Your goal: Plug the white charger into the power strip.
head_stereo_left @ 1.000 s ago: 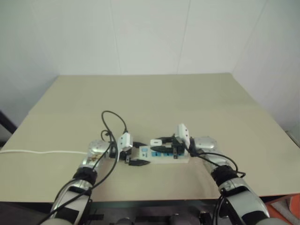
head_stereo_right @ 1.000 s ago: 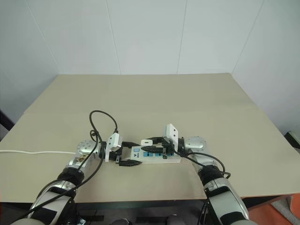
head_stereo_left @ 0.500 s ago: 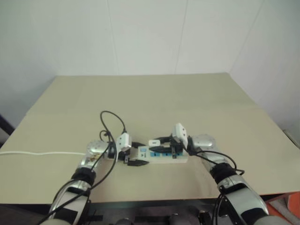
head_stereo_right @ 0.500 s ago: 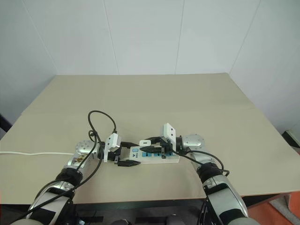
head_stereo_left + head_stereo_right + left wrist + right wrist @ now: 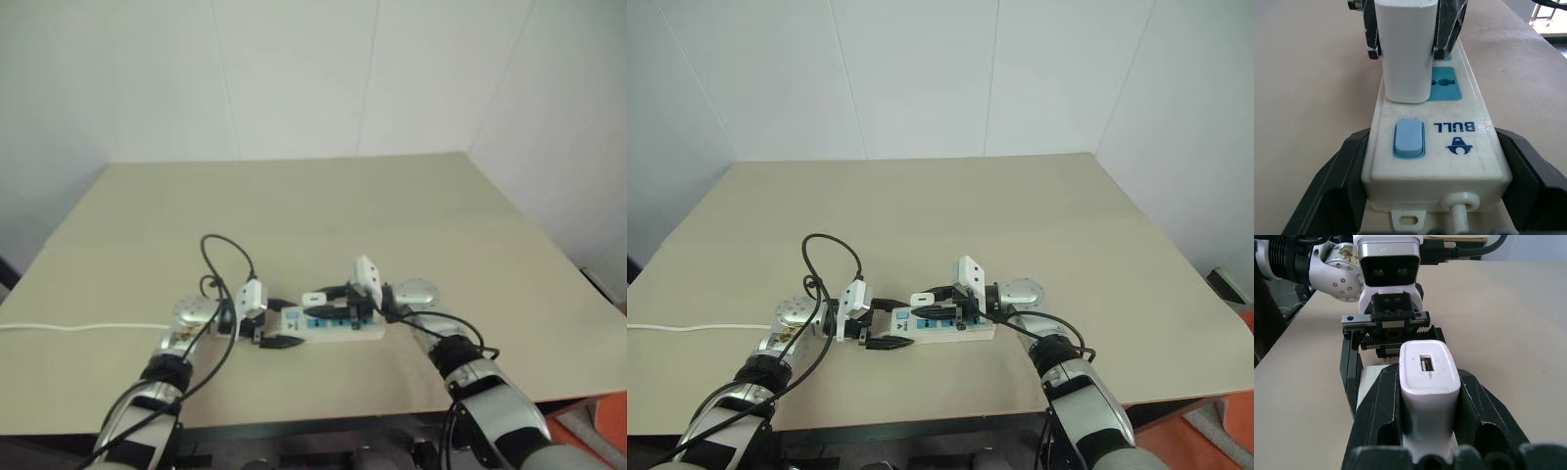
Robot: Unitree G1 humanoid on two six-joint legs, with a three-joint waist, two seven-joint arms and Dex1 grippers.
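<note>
While the right gripper (image 5: 1427, 396) has its jaws pinching the white charger (image 5: 1406, 51), watch the seating: the charger stands upright on the power strip (image 5: 1437, 156), on the socket just past the blue switch (image 5: 1408, 138), and a tilted push could leave it half seated. The left gripper (image 5: 1435, 196) has its jaws spread around the strip's switch end, one finger on each side. If those fingers aren't actually bearing on the strip, your push may slide it along the tabletop (image 5: 294, 206) or rock it up at the far end. The white cord (image 5: 78, 327) runs away from the strip's switch end; tension there could pull the strip off line. The charger's own body hides its prongs, so you can't tell how deep it sits. The sockets beyond the charger are mostly blocked by the right gripper.
</note>
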